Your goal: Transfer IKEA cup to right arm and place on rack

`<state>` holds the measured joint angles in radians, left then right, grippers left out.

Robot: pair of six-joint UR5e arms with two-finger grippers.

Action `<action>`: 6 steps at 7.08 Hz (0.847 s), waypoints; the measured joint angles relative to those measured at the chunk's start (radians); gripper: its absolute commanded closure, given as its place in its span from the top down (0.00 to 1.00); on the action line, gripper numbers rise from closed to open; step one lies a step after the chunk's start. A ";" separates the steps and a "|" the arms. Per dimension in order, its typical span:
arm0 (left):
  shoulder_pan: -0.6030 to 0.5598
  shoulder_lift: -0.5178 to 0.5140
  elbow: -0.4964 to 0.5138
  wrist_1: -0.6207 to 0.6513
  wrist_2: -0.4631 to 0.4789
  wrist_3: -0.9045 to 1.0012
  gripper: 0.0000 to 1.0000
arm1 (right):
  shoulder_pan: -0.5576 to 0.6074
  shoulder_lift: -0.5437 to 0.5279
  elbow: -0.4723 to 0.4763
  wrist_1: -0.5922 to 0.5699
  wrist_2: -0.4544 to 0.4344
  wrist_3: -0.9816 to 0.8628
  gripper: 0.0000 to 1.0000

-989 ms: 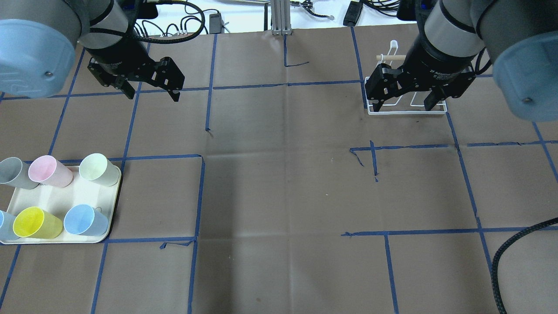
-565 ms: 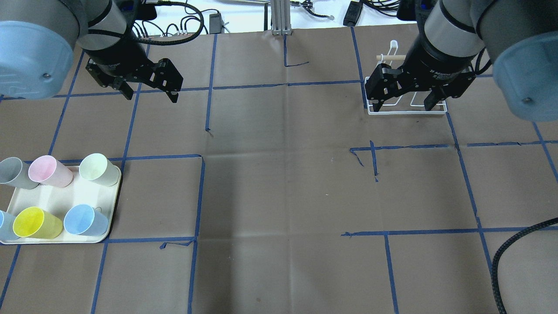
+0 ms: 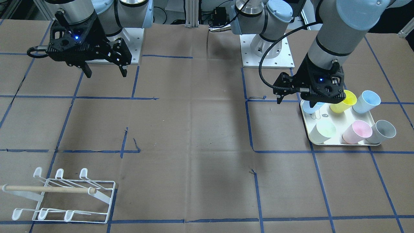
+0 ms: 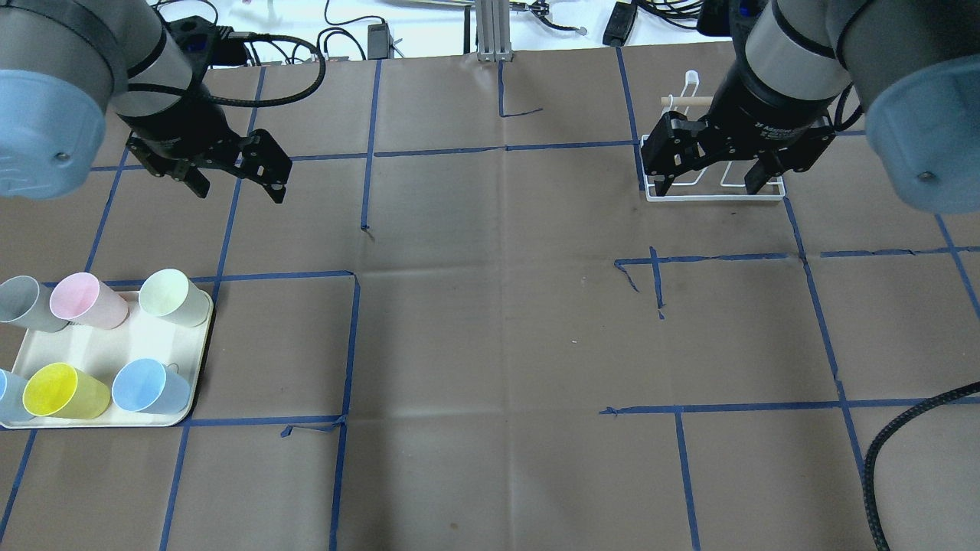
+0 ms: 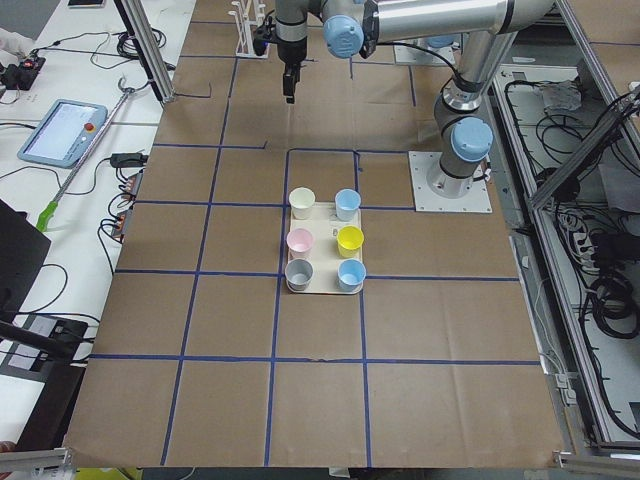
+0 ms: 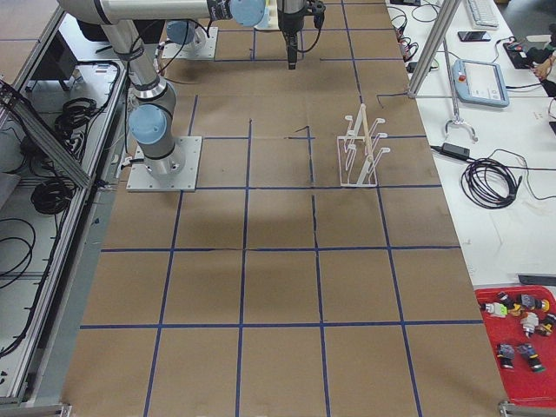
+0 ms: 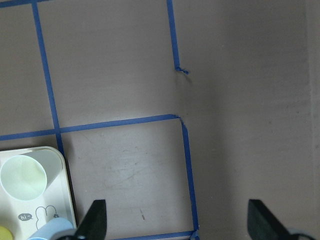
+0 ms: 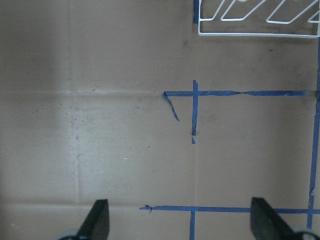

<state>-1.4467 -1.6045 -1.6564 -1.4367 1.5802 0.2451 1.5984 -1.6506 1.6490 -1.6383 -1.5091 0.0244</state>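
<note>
Several IKEA cups stand upright on a cream tray (image 4: 99,348) at the table's left: grey (image 4: 19,302), pink (image 4: 80,298), pale green (image 4: 164,295), yellow (image 4: 57,390) and blue (image 4: 145,386). My left gripper (image 4: 238,191) hangs open and empty above the table, beyond the tray's far right corner; the left wrist view shows the pale green cup (image 7: 22,177) at its lower left. The white wire rack (image 4: 712,198) with its wooden dowel stands at the far right. My right gripper (image 4: 708,186) hovers open and empty in front of it, hiding part of it.
Brown paper with a grid of blue tape covers the table. Cables and an aluminium post (image 4: 490,30) sit along the far edge. A black hose (image 4: 903,436) crosses the near right corner. The rack (image 3: 64,194) shows whole in the front-facing view.
My left gripper has moved nearer and a little left, toward the tray of cups, staying open. The right arm and the cups have not moved.
</note>
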 measured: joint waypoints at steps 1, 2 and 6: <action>0.044 0.004 -0.014 0.005 0.000 0.038 1.00 | 0.000 0.000 0.000 -0.001 0.000 0.000 1.00; 0.094 0.009 -0.030 0.007 0.001 0.093 1.00 | -0.001 0.000 0.000 -0.002 0.000 0.000 1.00; 0.251 0.004 -0.086 0.050 0.001 0.300 0.99 | 0.000 0.000 -0.001 -0.003 0.000 0.000 1.00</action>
<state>-1.1956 -1.6002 -1.7421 -1.3870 1.5812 0.5449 1.5984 -1.6506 1.6480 -1.6411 -1.5091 0.0245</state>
